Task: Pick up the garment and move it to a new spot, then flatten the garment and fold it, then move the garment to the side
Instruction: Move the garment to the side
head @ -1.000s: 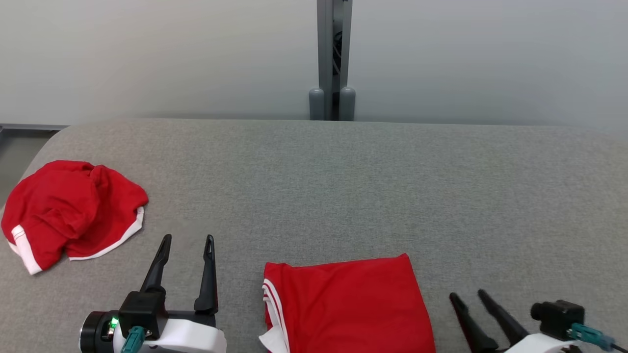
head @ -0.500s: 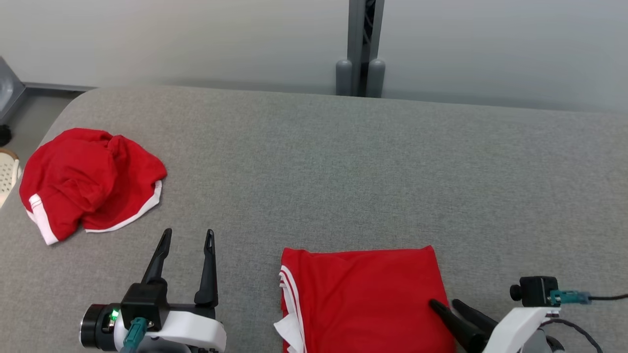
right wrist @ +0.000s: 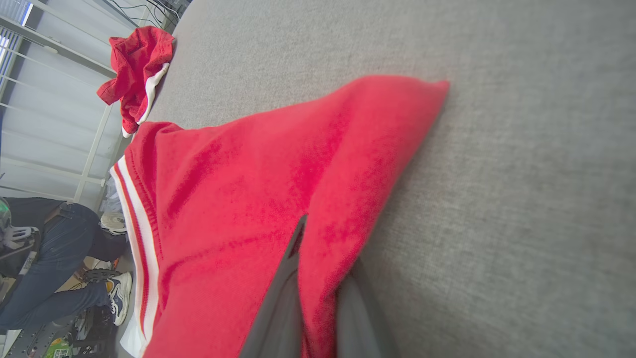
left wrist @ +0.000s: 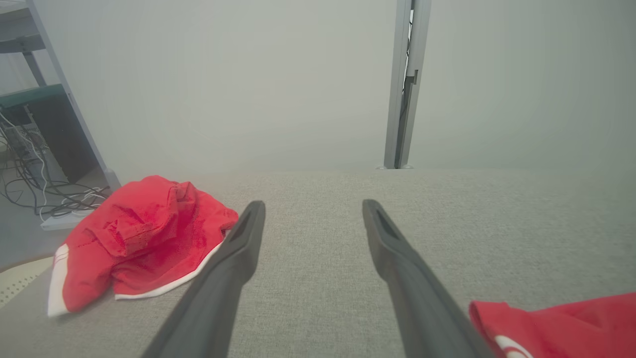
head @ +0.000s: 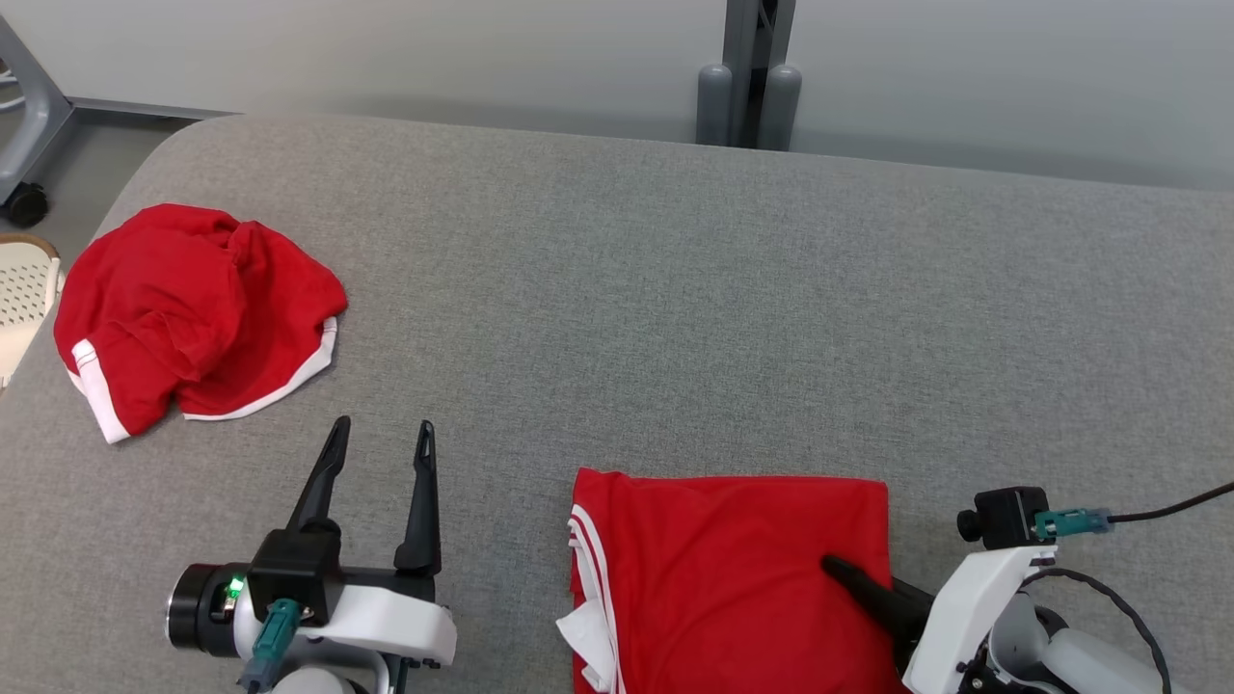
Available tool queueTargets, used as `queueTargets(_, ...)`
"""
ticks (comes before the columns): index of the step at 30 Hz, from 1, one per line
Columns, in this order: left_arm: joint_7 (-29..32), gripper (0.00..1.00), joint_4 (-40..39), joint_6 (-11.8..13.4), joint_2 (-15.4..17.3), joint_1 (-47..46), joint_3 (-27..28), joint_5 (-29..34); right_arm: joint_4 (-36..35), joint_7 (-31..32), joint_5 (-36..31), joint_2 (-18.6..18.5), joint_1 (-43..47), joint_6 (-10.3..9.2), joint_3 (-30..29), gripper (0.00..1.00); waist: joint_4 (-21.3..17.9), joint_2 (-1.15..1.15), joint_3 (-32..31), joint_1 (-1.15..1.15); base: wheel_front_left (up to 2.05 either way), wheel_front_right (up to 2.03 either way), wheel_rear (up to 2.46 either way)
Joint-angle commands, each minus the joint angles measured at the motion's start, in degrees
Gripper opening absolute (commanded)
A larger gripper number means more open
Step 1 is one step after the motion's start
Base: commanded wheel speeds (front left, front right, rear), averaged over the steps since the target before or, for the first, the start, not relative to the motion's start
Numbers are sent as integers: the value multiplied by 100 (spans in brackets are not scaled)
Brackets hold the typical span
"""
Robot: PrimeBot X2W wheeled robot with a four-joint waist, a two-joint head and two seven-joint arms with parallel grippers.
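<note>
The garment (head: 723, 569) is red with white stripes and lies folded in a flat rectangle at the near middle of the grey table (head: 617, 289). My right gripper (head: 837, 569) comes in from the right and is shut on the fold's right edge. In the right wrist view one finger (right wrist: 293, 268) lies on top of the red cloth (right wrist: 238, 199) and the other sits under it. My left gripper (head: 383, 429) stands open to the left of the garment, apart from it, with nothing between its fingers (left wrist: 243, 248). The garment's corner (left wrist: 556, 323) shows at the left wrist view's lower right.
A second red garment (head: 193, 313) lies crumpled at the table's far left, near the rounded edge. A white basket (head: 24, 289) and a wheeled stand (head: 24, 145) sit on the floor beyond that edge. A grey post (head: 750, 67) rises behind the table. A seated person's legs (right wrist: 44, 258) show off the table.
My right gripper has moved left onto the folded garment's right edge and shut on it. The head camera has tilted, shifting the whole picture. The left gripper has moved a little.
</note>
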Motion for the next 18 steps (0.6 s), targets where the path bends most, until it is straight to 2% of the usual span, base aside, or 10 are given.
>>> queueTargets(1,-16,100,-21,-8,19,-145,-23,61,33,-64,3,-90,-109,3,99,0,-11,0,25,0,0,0,0)
queueTargets(6,-16,100,-34,-140,23,-239,-163,227,86,-201,-56,-292,-413,1,382,0,-126,0,135,0,0,0,0)
queueTargets(13,-16,100,-142,-291,16,-485,-328,379,40,-269,-344,-946,-947,1,856,0,-553,0,359,0,0,0,0)
queueTargets(14,-16,100,-142,-291,16,-485,-328,379,40,-269,-344,-946,-947,1,856,0,-553,0,359,0,0,0,0)
queueTargets(17,-16,100,-242,-295,20,-672,-497,370,-8,-319,-499,-1392,-1227,1,1008,0,-751,0,552,0,0,0,0)
queueTargets(18,-16,100,-327,-260,19,-831,-632,325,-20,-383,-564,-1668,-1407,1,1067,0,-890,0,723,0,0,0,0)
